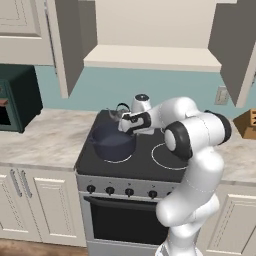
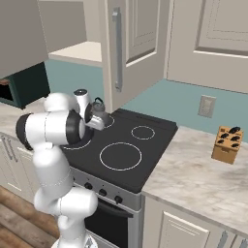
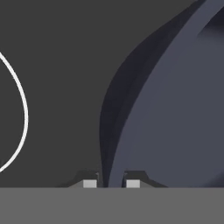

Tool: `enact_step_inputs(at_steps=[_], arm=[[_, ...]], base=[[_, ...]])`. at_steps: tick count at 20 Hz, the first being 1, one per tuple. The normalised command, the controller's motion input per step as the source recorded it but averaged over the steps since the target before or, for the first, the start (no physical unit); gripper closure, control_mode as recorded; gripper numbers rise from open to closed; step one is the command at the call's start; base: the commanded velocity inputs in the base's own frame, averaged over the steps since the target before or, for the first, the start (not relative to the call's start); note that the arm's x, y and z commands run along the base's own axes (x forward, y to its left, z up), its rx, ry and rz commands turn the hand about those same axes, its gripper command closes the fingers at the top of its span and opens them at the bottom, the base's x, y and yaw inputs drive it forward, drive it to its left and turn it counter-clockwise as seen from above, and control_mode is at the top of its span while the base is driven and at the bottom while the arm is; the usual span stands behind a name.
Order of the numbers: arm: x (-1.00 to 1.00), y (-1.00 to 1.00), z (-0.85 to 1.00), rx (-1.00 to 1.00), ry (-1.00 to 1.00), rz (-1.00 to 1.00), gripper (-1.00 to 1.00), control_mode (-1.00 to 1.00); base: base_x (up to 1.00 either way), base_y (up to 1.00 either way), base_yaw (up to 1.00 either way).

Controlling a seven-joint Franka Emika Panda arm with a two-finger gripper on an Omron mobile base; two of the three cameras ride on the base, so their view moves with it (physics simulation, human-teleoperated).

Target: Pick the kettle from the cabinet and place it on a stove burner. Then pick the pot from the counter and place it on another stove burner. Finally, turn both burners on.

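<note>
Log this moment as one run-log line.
kettle: on back-left burner | pot: on front-left burner | tool: shut on pot rim | burners: knobs untouched

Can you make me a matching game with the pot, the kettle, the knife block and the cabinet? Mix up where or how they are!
Things:
1. pot
2. kettle
3. knife block
4. cabinet

Places or states:
A. on the counter right of the stove
B. doors open, shelf bare
C. on the front left burner, its rim between the fingers of the gripper
D. at the back of the cooktop, behind the pot

Pairs: 1-C, 2-D, 3-A, 4-B
</note>
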Motion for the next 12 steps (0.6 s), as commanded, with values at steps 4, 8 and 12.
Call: enact_step_inputs(at_steps=[4,8,12], arm=[[0.24,0.0,-0.25,0.0,0.0,0.0,1.0,-1.0],[0.13,0.0,-0.21,0.0,0.0,0.0,1.0,-1.0],[0.0,-0.01,-0.02,0.0,0.0,0.0,1.0,-1.0]], base=[[0.0,0.0,0.0],[0.0,0.0,0.0],[0.0,0.0,0.0]])
